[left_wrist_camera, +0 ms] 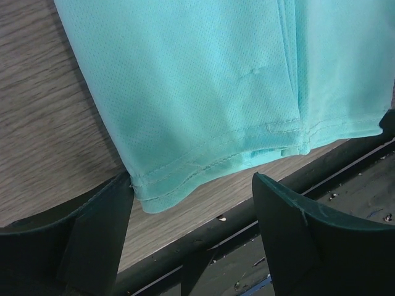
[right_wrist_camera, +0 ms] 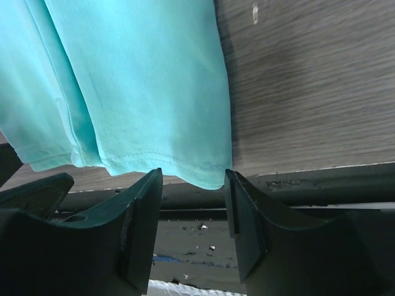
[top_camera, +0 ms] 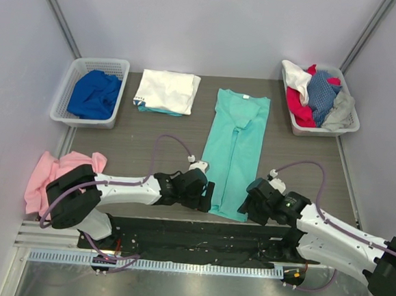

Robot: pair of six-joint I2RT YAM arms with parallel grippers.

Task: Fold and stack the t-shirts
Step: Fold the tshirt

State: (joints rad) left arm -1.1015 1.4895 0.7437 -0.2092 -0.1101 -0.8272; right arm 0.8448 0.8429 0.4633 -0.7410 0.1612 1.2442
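Note:
A mint-green t-shirt [top_camera: 235, 151] lies on the table, folded lengthwise into a long strip, collar far, hem near. My left gripper [top_camera: 206, 196] is open at the hem's near-left corner; in the left wrist view [left_wrist_camera: 191, 180] the hem corner [left_wrist_camera: 151, 196] lies beside the left finger. My right gripper [top_camera: 251, 207] is open at the near-right corner; in the right wrist view [right_wrist_camera: 192, 175] the hem [right_wrist_camera: 197, 169] hangs just between the fingertips. A folded white t-shirt [top_camera: 167, 91] lies at the back on a teal one.
A white basket [top_camera: 63, 103] at the back left holds a royal blue tee [top_camera: 92, 93]. Another basket [top_camera: 354, 122] at the back right holds red, white, blue and grey tees. A pink cloth [top_camera: 53, 174] lies at the left edge. The black table rail [left_wrist_camera: 203, 237] runs just below the hem.

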